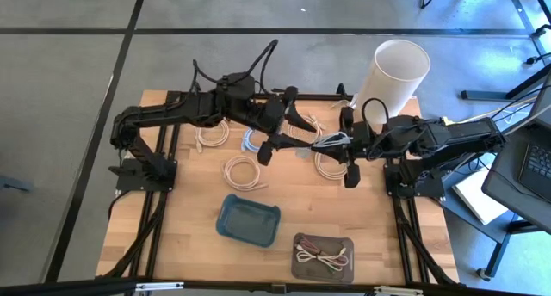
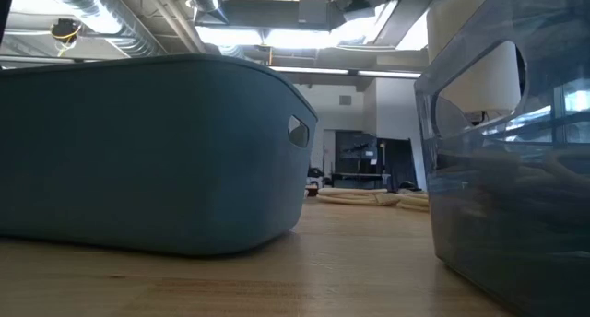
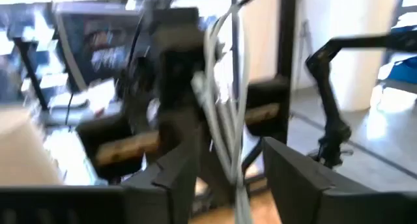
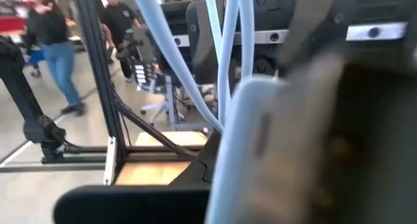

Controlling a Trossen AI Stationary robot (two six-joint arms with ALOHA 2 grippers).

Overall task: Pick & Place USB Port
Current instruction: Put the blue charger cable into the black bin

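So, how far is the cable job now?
Done: some cables already lie in the clear tray. In hand: the right hand is shut on a pale cable, held up between the arms; the left hand stands open beside it. Left: coiled cables on the table; the blue bin looks empty.

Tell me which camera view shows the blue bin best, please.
The high view: there the whole blue bin shows from above, with its rim and inside, near the table's front edge beside the clear tray. The low view shows only the bin's near side wall, very close. Neither wrist view shows it.
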